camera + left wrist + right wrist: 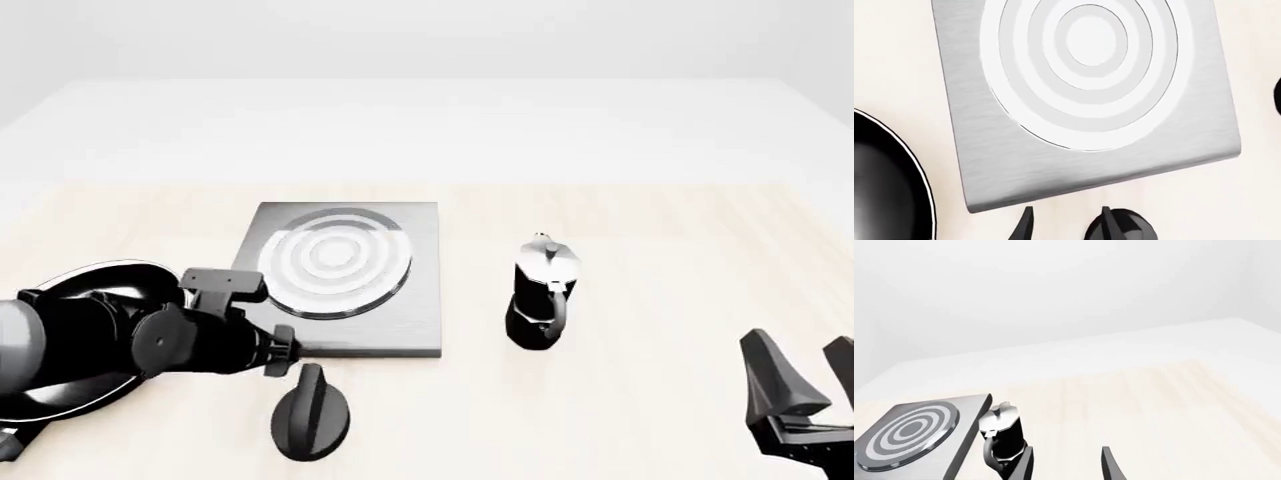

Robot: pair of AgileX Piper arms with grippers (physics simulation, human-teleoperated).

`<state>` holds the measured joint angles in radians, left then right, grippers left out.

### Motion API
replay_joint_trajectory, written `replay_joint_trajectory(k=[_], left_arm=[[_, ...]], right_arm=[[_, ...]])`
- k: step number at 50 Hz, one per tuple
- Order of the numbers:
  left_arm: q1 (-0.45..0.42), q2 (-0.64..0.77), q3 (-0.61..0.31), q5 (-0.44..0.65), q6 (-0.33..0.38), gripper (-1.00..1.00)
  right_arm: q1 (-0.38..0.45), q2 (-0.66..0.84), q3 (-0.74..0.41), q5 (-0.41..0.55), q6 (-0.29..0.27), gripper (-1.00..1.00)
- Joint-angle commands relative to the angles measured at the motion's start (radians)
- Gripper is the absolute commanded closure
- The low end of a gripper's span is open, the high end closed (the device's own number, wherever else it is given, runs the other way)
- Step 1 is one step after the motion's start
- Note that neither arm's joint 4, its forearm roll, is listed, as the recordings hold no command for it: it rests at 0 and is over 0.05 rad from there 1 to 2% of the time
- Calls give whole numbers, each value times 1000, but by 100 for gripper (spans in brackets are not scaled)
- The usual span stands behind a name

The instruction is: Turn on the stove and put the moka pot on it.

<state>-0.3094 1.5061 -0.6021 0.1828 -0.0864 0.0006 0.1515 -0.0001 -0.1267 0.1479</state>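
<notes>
The stove (400,300) is a grey slab with silver rings, left of the table's middle; it also shows in the left wrist view (1094,100) and the right wrist view (914,437). Its black oval knob (310,412) lies in front of it. My left gripper (280,352) is open just above and behind the knob (1134,227), with one fingertip (1107,220) over it. The moka pot (541,295) stands upright to the right of the stove. My right gripper (801,352) is open and empty at the front right, with the moka pot (1004,437) ahead of it to the left.
A glossy black frying pan (94,275) sits left of the stove, mostly hidden under my left arm; its rim shows in the left wrist view (887,185). A dark sliver (1277,95) shows at that view's edge. Bare light wood lies to the right of the moka pot.
</notes>
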Motion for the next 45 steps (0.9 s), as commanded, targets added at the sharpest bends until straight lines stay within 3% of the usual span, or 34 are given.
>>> replay_joint_trajectory(k=[1,8,12,15,25,29,30,33,38,45], left_arm=[[37,-34,-5,10,-13,-100],[43,-85,-1,19,-7,-100],[76,-210,30,-7,61,-100],[97,-320,49,-14,66,-100],[143,-453,116,-57,32,-100],[161,-447,138,-88,4,-100],[154,-429,140,-92,-35,-100],[177,-459,153,-121,-51,-100],[194,-637,208,-177,12,-100],[207,-706,283,-281,12,-100]], right_arm=[[4,11,0,-8,-1,-100],[-17,10,-1,-12,4,-100],[-15,78,-20,-37,-24,-100],[-11,69,-79,32,-23,-100],[43,256,-226,93,-96,-100],[64,272,-289,142,-104,-100],[63,269,-298,148,-99,-100],[67,282,-333,175,-101,-100],[83,299,-383,218,-99,-100],[85,329,-421,246,-60,-100]])
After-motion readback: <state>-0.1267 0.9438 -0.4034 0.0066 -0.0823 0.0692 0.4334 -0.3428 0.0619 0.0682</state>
